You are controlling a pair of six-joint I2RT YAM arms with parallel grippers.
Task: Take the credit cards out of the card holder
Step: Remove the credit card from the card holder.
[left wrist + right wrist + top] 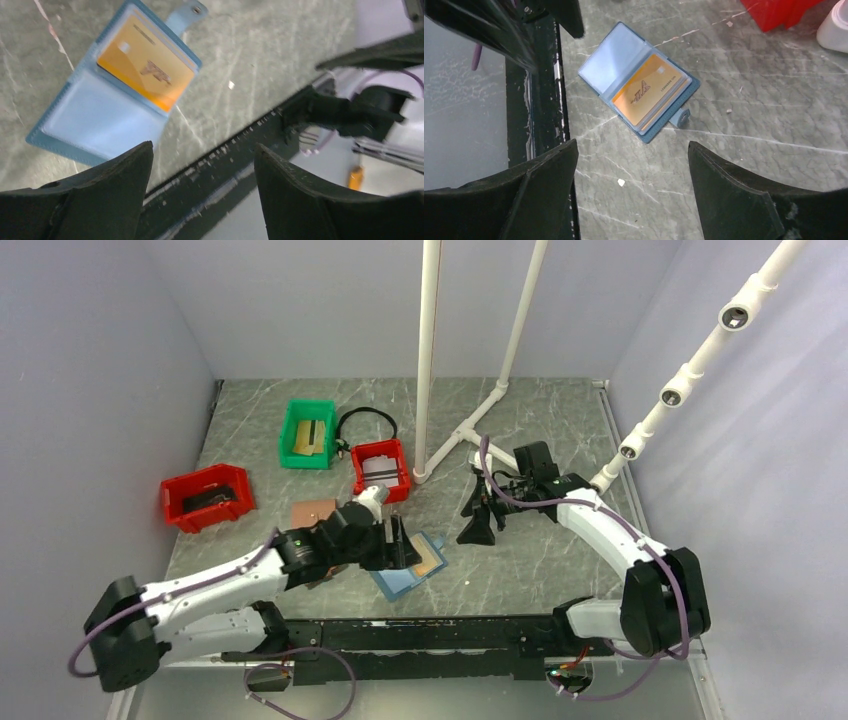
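The blue card holder [398,583] lies open and flat on the marble table, snap tab [683,118] pointing away from its fold. A gold-tan credit card [431,561] sits in one pocket, and the edges of more cards show under it [649,90]; the other pocket [616,59] is pale and bare. My left gripper [400,540] hovers open just left of the holder, with nothing between its fingers. In its own view the holder [95,117] and card [145,62] lie ahead, upper left of the left gripper [203,150]. My right gripper [478,520] is open and stands apart to the right; the right gripper [632,145] holds nothing.
Two red bins [207,495] [381,468] and a green bin [308,433] stand behind the holder, with a brown wallet [313,512] beside my left arm. White pipes [428,360] rise at the back middle. A black rail [430,635] runs along the near edge.
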